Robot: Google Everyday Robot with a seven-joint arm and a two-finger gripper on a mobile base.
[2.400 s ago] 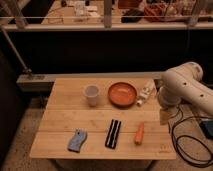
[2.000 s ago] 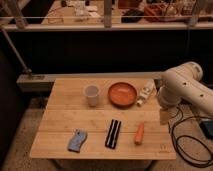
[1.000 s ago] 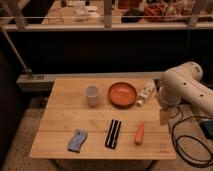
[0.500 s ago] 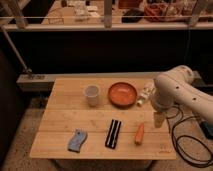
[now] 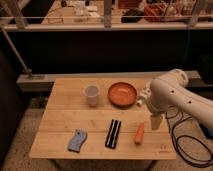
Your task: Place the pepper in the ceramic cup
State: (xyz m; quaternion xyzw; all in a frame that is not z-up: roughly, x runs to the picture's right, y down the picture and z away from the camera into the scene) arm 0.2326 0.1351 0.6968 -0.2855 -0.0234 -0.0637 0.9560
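Your pepper point(image 5: 139, 133) lies flat on the table point(image 5: 62, 117), in the right half and close to the front edge. It runs roughly front to back with a slight slant, and nothing touches it.

Your gripper point(image 5: 155, 124) hangs just beside the pepper, to its right and a little further back. It points down at the wood with its jaws spread wide and nothing between them. You cannot tell whether its tips touch the table. The white arm point(image 5: 172, 95) bulks above it and reaches in from the right side.

The cup point(image 5: 91, 95) stands upright toward the back, left of centre, well apart from the pepper and from the gripper. Just to its right sits the plate point(image 5: 123, 94), near the cup but not touching it. A small white object point(image 5: 140, 100) lies by the plate's right rim, partly hidden by the arm.

Left of the pepper lies a black bar point(image 5: 113, 133), also running front to back. Further left, near the front edge, lies a blue-grey piece point(image 5: 77, 140).

A dark cable point(image 5: 176, 141) loops off the table's right side, below the arm
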